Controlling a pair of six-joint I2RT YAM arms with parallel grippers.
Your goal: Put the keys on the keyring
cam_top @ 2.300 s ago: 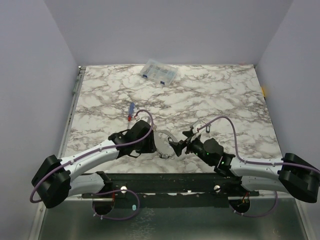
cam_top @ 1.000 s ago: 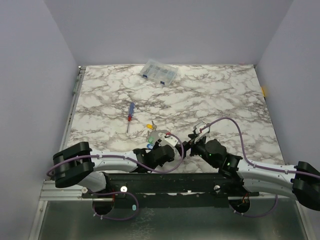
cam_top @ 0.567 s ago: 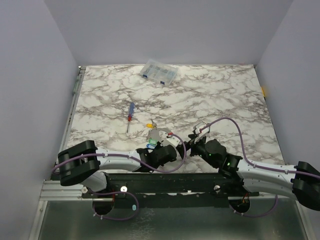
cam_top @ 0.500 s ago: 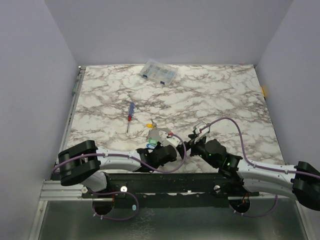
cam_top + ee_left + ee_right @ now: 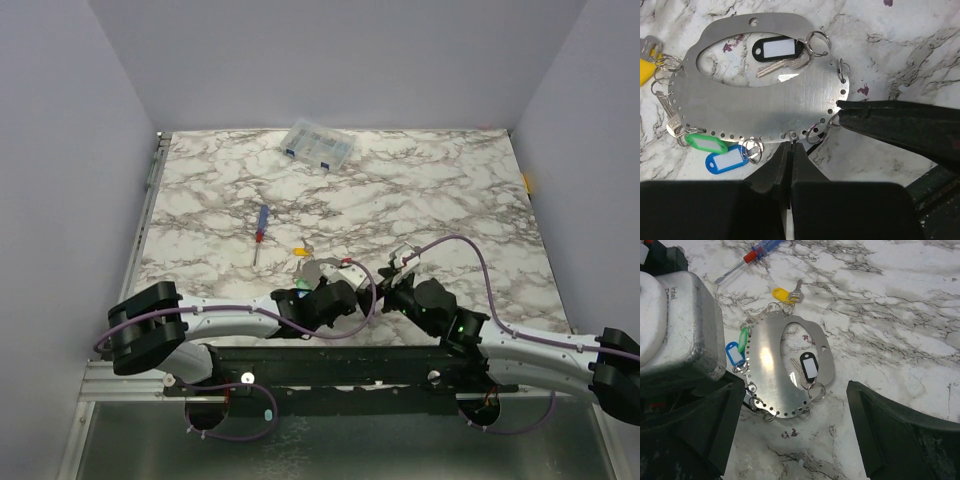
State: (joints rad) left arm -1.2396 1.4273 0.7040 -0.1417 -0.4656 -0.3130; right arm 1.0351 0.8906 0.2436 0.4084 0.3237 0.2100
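Marble-pattern counter [image 5: 420, 190], plain pale walls [image 5: 330, 60] on three sides. Both arms are low at the near edge, heads meeting over the keyring [image 5: 765, 100]. Here it is a flat grey metal plate with an oval cut-out and small holes along the rim, lying flat on the counter.

The left pincer [image 5: 791, 146] is closed, fingers pressed together. Its tips sit right at the plate's near rim, at a small split ring [image 5: 790, 134]. I can't tell whether it's pinching the ring, the rim or nothing.

The right pincer [image 5: 795, 384] is wide open and holding nothing, and the plate's near end shows between its two fingers. In the left wrist view one of its fingers [image 5: 900, 125] comes in from the right of the left pincer. That fingertip is at the plate's edge, by another ring.

Keys, all apparently hung off the rim on small rings:
- black-tag key [image 5: 777, 50]: inside the cut-out, straight ahead of the left pincer
- green-tag key [image 5: 702, 142] and blue-tag key [image 5: 725, 162]: side by side, just left of the left pincer's tips
- yellow-tag key [image 5: 782, 292]: at the plate's far end from the right pincer
- bare silver key [image 5: 665, 107]: along the left rim

The screwdriver [image 5: 757, 252] lies beyond the plate from the right pincer, apart from it. The clear compartment box [image 5: 318, 145] is far back, well away from both pincers.
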